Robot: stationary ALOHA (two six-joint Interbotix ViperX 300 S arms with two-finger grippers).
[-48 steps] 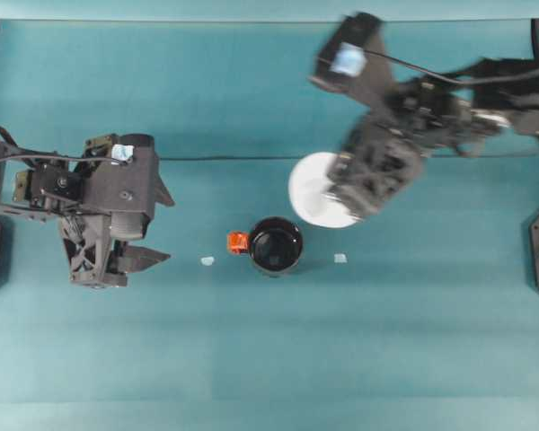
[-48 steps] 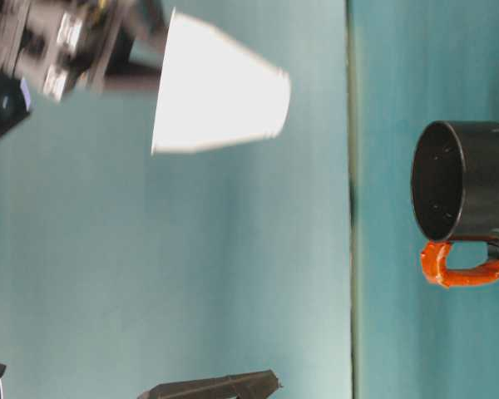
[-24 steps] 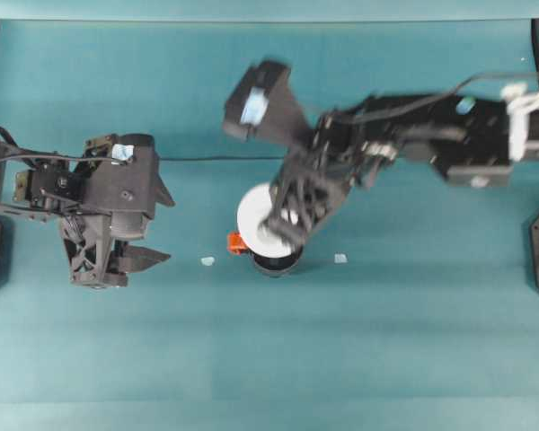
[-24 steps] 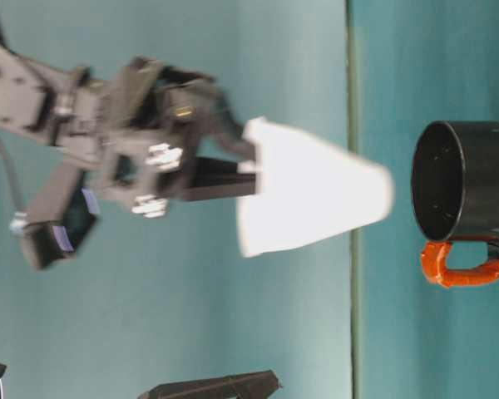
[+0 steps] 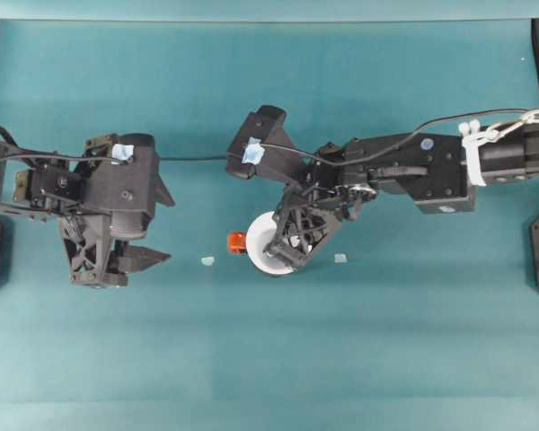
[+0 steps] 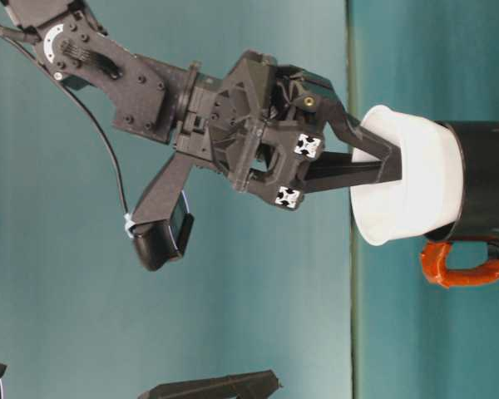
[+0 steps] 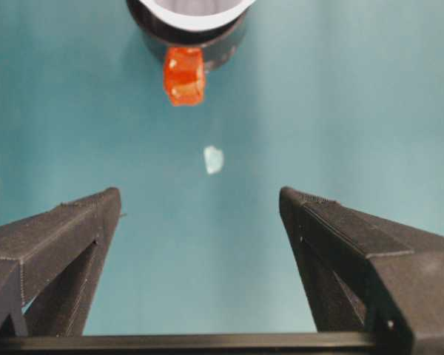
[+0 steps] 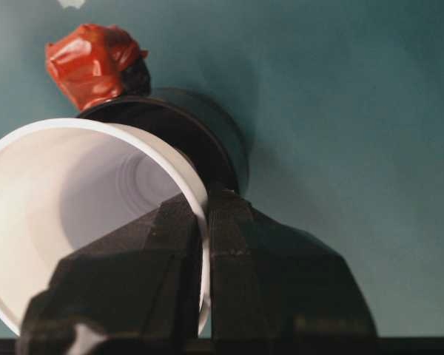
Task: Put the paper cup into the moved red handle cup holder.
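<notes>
**Cup seated in holder, right claw on its rim**

Now, nearest in the right wrist view, the right gripper (image 8: pixel 205 244) pinches the wall of the cup (image 8: pixel 52 200) at lower centre, 1 finger inside the rim and 1 outside, pressed close together. Behind the cup the black holder (image 8: pixel 207 137) shows past the white rim, and its red handle (image 8: pixel 92 63) sits at the upper left of the frame.

In the overhead view the cup (image 5: pixel 268 256) lies just below centre, its rim covering the holder's mouth, with the handle (image 5: pixel 237 242) sticking out to the left. The right gripper (image 5: pixel 292 247) reaches in from the right edge. 2 small pale scraps (image 5: pixel 207 260) lie on the table (image 5: pixel 269 359), 1 to each side of the cup.

In the table-level view the cup (image 6: pixel 416 187) sits in the holder (image 6: pixel 486 179), its wide rim standing clear of the black wall.

At the left of the overhead view the left gripper (image 5: pixel 148 242) is well apart from the cup; its wrist view shows the fingers (image 7: pixel 59 244) spread wide, holding nothing.
</notes>
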